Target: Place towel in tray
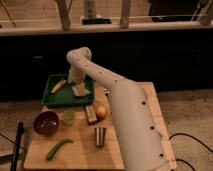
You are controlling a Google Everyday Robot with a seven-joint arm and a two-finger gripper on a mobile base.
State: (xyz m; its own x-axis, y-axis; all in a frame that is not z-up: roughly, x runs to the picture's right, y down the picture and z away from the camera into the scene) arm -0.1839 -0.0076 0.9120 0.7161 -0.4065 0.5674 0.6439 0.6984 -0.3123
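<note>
Camera view: gripper over green tray; wooden table; dark room.

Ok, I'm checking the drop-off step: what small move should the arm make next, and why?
Probably lift straight up. The gripper is open just above the green tray, and a pale piece that looks like the towel lies on the tray floor just below it, beside a yellow item. The towel seems placed, so clearing upward avoids dragging it out.
</note>
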